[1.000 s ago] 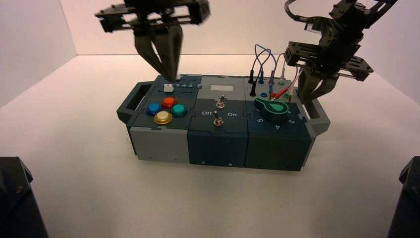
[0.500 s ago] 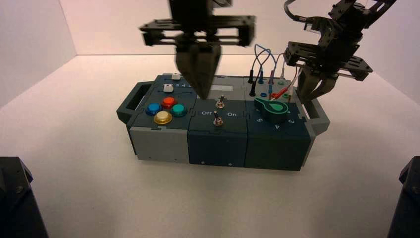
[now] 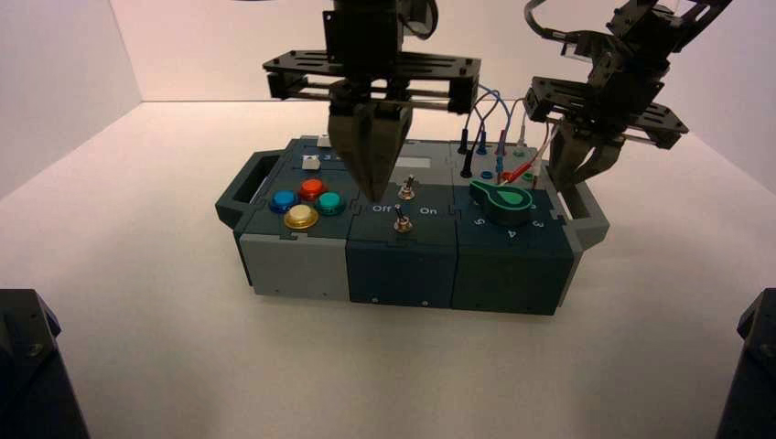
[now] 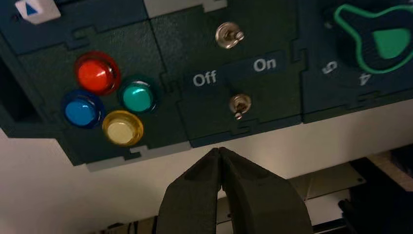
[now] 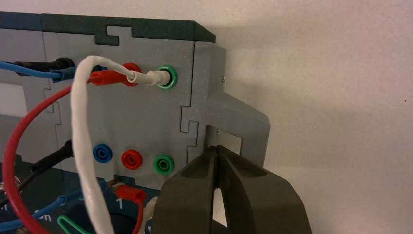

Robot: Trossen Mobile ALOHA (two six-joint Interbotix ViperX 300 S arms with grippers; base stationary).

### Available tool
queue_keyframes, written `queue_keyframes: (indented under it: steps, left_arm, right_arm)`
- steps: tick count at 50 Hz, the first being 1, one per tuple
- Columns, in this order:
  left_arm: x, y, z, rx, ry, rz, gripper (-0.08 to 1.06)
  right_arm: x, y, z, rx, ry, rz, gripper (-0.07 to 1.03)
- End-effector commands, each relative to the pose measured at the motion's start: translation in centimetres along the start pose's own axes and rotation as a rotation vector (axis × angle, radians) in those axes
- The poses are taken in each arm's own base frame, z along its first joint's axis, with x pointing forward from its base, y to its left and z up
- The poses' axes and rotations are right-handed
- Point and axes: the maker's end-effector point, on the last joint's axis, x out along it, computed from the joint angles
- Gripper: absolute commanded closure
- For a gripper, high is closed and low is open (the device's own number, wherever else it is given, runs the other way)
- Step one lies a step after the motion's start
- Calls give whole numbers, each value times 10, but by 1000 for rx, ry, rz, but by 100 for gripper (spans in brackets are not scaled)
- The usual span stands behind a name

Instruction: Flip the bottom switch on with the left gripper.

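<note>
Left gripper (image 3: 375, 187): fingers pressed together into a wedge, holding nothing; probably to nudge the lever.
Bottom switch (image 4: 239, 104): just beyond the tips, between "Off" and "On"; which way its lever leans is hard to make out.
Right gripper (image 5: 217, 158): tips meeting, idle at the box's right handle (image 5: 229, 117).

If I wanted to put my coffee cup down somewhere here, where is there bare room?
The white table in front of the box is bare, as is the stretch to its left. The box top is crowded: the left end effector hangs over the switches, and the right end effector sits by the wires.
</note>
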Motion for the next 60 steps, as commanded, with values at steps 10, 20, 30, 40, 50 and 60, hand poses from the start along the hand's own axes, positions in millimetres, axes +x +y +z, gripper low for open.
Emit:
queue_keyframes:
  steps: [10,20,30,40,50,60]
  left_arm:
    - [-2,-5,6,0,-29,-17,101]
    - [8,-5,7,10,-13,2,101]
    - [10,-4,9,16,-17,8,101]
    - [10,-3,10,22,-21,16,101]
    - [12,-5,13,25,-23,16,101]
    - [13,-9,18,31,-22,17,101]
  right_arm:
    - [17,-9,-12,-43,62,-31,99]
    - [17,-9,-12,-45,63,-31,99]
    - [17,-9,-12,-45,63,-31,99]
    - [17,-9,-12,-45,63,-31,99]
    - [17,-9,-12,-45,63,-31,99]
    - [17,-9,-12,-44,64,-31,99]
